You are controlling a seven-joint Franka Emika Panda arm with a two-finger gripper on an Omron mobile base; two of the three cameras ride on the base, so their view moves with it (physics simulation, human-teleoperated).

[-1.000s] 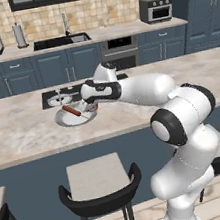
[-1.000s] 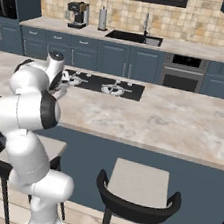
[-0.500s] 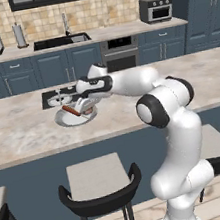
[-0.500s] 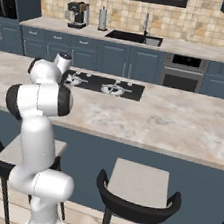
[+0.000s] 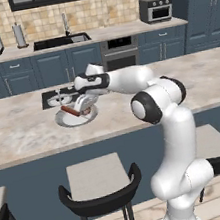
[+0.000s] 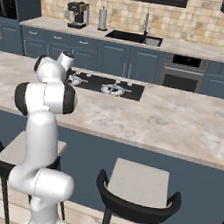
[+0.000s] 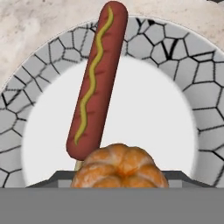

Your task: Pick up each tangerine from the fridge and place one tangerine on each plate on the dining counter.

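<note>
Tangerine, a small round orange fruit (image 7: 120, 166), sits clamped in the white arm's claw (image 5: 85, 102), poised directly above a pale crackle-rimmed round plate (image 7: 175, 57) on the marbled desk (image 5: 24, 131), beside a long reddish sausage (image 7: 96, 83).

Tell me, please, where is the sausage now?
The sausage lies on the plate on the dining counter, left of the arm in the left base view; in the hand view it lies just beyond the tangerine.
</note>
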